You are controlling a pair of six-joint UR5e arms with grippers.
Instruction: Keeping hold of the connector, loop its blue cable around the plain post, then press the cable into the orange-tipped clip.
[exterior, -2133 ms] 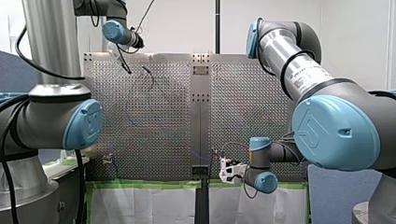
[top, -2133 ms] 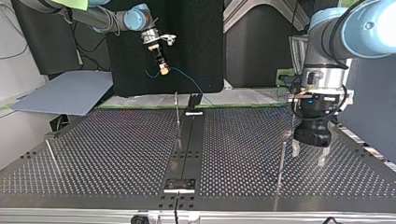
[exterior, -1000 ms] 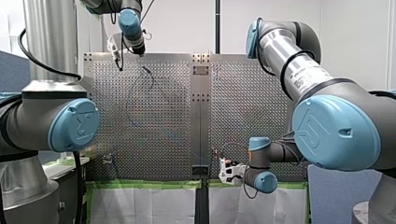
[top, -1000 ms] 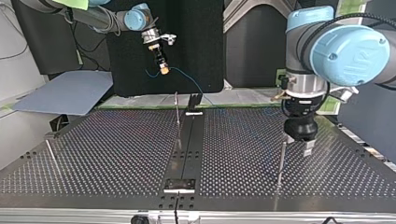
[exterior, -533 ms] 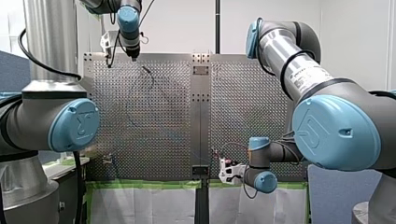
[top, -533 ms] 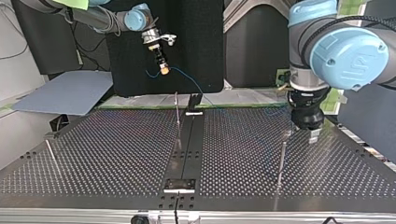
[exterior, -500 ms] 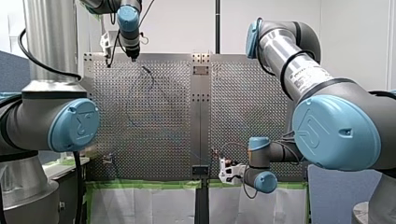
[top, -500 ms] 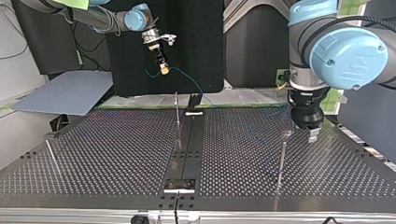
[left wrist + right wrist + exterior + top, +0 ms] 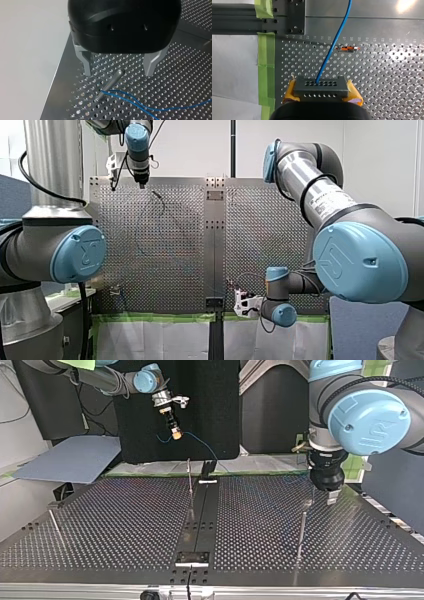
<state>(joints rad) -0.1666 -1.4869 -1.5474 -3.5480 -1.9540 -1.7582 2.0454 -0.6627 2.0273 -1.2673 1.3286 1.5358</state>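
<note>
In the right wrist view my right gripper [image 9: 321, 93] has its yellow pads shut on a dark multi-hole connector [image 9: 319, 85]. The blue cable [image 9: 337, 42] runs from the connector past the orange-tipped clip [image 9: 348, 48] on the plate ahead. In the top view that gripper [image 9: 175, 435] hangs high at the back left, trailing the cable [image 9: 200, 442]. My left gripper [image 9: 118, 74] is open, its metal fingers either side of the plain post [image 9: 110, 85]. The cable [image 9: 130, 98] loops around the post's base. In the top view this gripper [image 9: 322, 497] hovers just behind the post [image 9: 301, 532].
The perforated plate [image 9: 125, 525] carries two more thin posts, one near the centre rail [image 9: 190, 485] and one at the top view's left [image 9: 55, 527]. A dark rail [image 9: 200, 520] runs down the middle. Green tape [image 9: 265, 72] lines the plate's edge by my right gripper.
In the top view my left gripper has risen and drawn back from the plain post, staying open. My right arm has held still with the connector.
</note>
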